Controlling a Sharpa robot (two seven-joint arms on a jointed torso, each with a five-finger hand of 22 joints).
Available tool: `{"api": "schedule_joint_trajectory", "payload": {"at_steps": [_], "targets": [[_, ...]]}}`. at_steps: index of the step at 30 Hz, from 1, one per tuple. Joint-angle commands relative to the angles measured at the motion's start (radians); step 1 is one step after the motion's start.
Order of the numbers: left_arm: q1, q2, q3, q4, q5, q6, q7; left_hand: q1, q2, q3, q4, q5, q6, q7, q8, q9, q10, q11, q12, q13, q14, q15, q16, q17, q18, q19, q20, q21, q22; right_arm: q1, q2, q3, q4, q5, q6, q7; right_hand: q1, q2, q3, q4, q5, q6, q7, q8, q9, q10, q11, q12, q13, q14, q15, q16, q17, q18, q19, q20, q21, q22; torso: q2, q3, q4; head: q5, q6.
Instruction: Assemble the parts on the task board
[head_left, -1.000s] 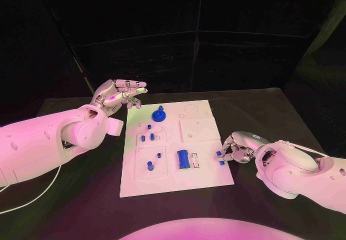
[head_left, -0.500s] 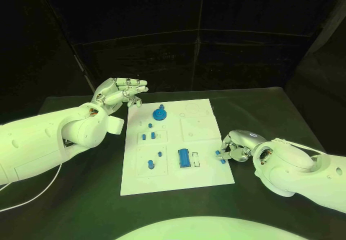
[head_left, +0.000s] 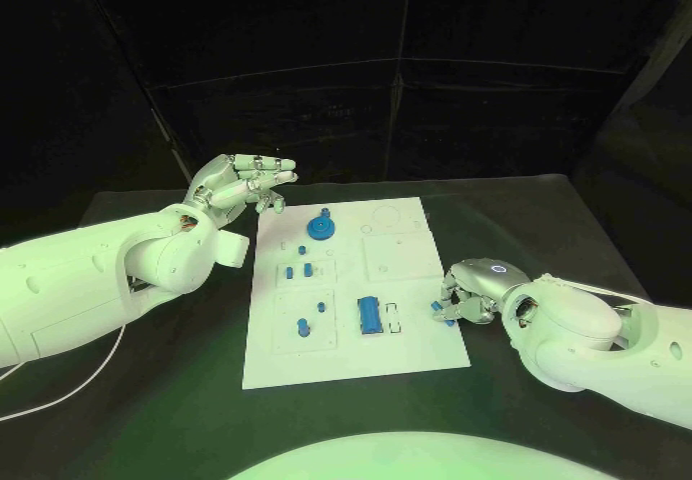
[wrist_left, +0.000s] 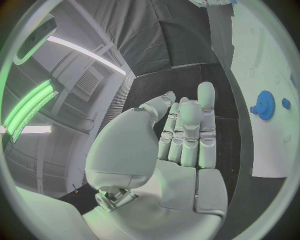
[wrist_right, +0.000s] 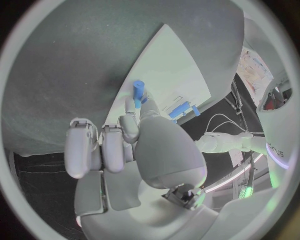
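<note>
The white task board (head_left: 397, 350) lies in the middle of the black table. My right hand (head_left: 470, 293) sits at the board's right edge and pinches a small blue peg (head_left: 438, 309) between thumb and finger; the right wrist view shows that peg (wrist_right: 138, 93) at the fingertips of the right hand (wrist_right: 144, 145), just over the board (wrist_right: 181, 65). My left hand (head_left: 242, 182) hovers off the board's far left corner, fingers stretched out and holding nothing, as the left hand (wrist_left: 181, 145) shows. A blue gear (head_left: 317, 229) stands at the board's far end.
On the board lie a blue block (head_left: 369, 316) near the middle, two short blue pieces (head_left: 296, 271) to its far left and another piece (head_left: 302, 327) on the near left. Bare table (head_left: 577, 230) flanks the board.
My right hand has edged slightly toward the board with the peg still pinched. The left hand stays where it was.
</note>
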Motion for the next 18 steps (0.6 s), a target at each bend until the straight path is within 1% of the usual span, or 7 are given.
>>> {"api": "schedule_joint_trajectory", "payload": {"at_steps": [1, 4, 5, 7, 9, 12, 18], "targets": [[0.001, 0.0, 0.001, 0.001, 0.002, 0.01, 0.007, 0.001, 0.008, -0.004, 0.001, -0.004, -0.003, 0.001, 0.003, -0.001, -0.006, 0.002, 0.004, 0.0, 0.003, 0.005, 0.004, 0.0, 0.013, 0.004, 0.003, -0.006, -0.002, -0.011, 0.002, -0.01, -0.005, -0.018, 0.069, -0.027, 0.005, -0.002, 0.005, -0.002, 0.049, 0.006, -0.001, -0.012, -0.003, -0.004, -0.004, -0.003, -0.001, 0.062, -0.005, -0.004, 0.04, -0.005, 0.002, -0.008, -0.006, 0.001, 0.0, 0.0, -0.0008, 0.001, 0.0], [0.001, 0.0, 0.001, 0.001, 0.002, 0.01, 0.007, 0.001, 0.008, -0.004, 0.001, -0.004, -0.003, 0.001, 0.003, -0.001, -0.006, 0.002, 0.004, 0.0, 0.003, 0.005, 0.004, 0.0, 0.013, 0.004, 0.003, -0.006, -0.002, -0.011, 0.003, -0.009, -0.002, 0.01, 0.035, -0.03, 0.004, 0.0, 0.013, 0.003, 0.128, 0.011, -0.003, -0.02, -0.004, -0.003, -0.006, -0.002, 0.002, 0.062, -0.006, -0.004, 0.041, -0.006, 0.003, -0.009, -0.005, 0.003, 0.0, 0.0001, -0.0003, 0.002, 0.0], [0.001, 0.0, 0.001, 0.001, 0.002, 0.01, 0.007, 0.001, 0.008, -0.004, 0.001, -0.004, -0.003, 0.001, 0.003, -0.001, -0.006, 0.002, 0.004, 0.0, 0.003, 0.005, 0.004, 0.0, 0.013, 0.004, 0.003, -0.006, -0.002, -0.011, 0.003, -0.009, -0.001, 0.019, 0.026, -0.031, 0.005, 0.001, 0.016, 0.003, 0.142, 0.012, -0.004, -0.022, -0.004, -0.002, -0.006, -0.002, 0.002, 0.062, -0.007, -0.004, 0.041, -0.006, 0.004, -0.009, -0.005, 0.004, 0.0, 0.0003, -0.0003, 0.002, 0.0], [0.001, 0.0, 0.0, 0.0, 0.002, 0.01, 0.007, 0.001, 0.008, -0.004, 0.001, -0.004, -0.003, 0.001, 0.003, -0.001, -0.006, 0.002, 0.004, 0.0, 0.003, 0.005, 0.004, 0.0, 0.013, 0.004, 0.003, -0.006, -0.002, -0.011, 0.001, -0.009, 0.005, 0.06, -0.021, -0.034, 0.007, 0.0, 0.028, 0.008, 0.232, 0.018, -0.006, -0.028, -0.005, 0.01, -0.009, 0.021, 0.023, 0.062, -0.009, -0.004, 0.041, -0.006, 0.006, -0.012, -0.002, 0.008, 0.0, 0.0002, 0.0002, 0.002, 0.0], [0.001, 0.001, 0.0, 0.0, 0.002, 0.01, 0.007, 0.001, 0.008, -0.004, 0.001, -0.004, -0.003, 0.001, 0.003, -0.001, -0.006, 0.002, 0.004, 0.0, 0.003, 0.005, 0.004, 0.0, 0.013, 0.004, 0.003, -0.006, -0.002, -0.011, 0.0, -0.009, 0.011, 0.086, -0.053, -0.036, 0.009, -0.003, 0.04, 0.013, 0.29, 0.023, -0.009, -0.032, -0.005, 0.018, -0.011, 0.036, 0.037, 0.062, -0.011, -0.004, 0.041, -0.008, 0.009, -0.013, 0.001, 0.014, 0.0, 0.0001, 0.0001, 0.003, 0.0], [0.001, 0.002, 0.0, 0.0, 0.002, 0.01, 0.007, 0.001, 0.008, -0.004, 0.001, -0.004, -0.003, 0.001, 0.003, -0.001, -0.006, 0.002, 0.004, 0.0, 0.003, 0.005, 0.004, 0.0, 0.013, 0.004, 0.003, -0.006, -0.002, -0.011, -0.003, -0.009, 0.024, 0.121, -0.102, -0.039, 0.013, -0.007, 0.055, 0.017, 0.326, 0.029, -0.011, -0.035, -0.004, 0.024, -0.013, 0.046, 0.047, 0.062, -0.013, -0.004, 0.041, -0.009, 0.011, -0.015, 0.004, 0.018, -0.001, -0.0004, 0.0008, 0.004, 0.001], [0.001, 0.001, 0.0, 0.0, 0.002, 0.01, 0.007, 0.001, 0.008, -0.004, 0.001, -0.004, -0.003, 0.001, 0.003, -0.001, -0.006, 0.002, 0.004, 0.0, 0.003, 0.005, 0.004, 0.0, 0.013, 0.004, 0.003, -0.006, -0.002, -0.011, -0.006, -0.009, 0.053, 0.17, -0.182, -0.04, 0.015, -0.012, 0.067, 0.019, 0.345, 0.033, -0.013, -0.037, -0.002, 0.025, -0.014, 0.049, 0.05, 0.062, -0.014, -0.004, 0.041, -0.009, 0.012, -0.016, 0.005, 0.019, 0.001, -0.0003, -0.0009, 0.007, 0.002]]}}
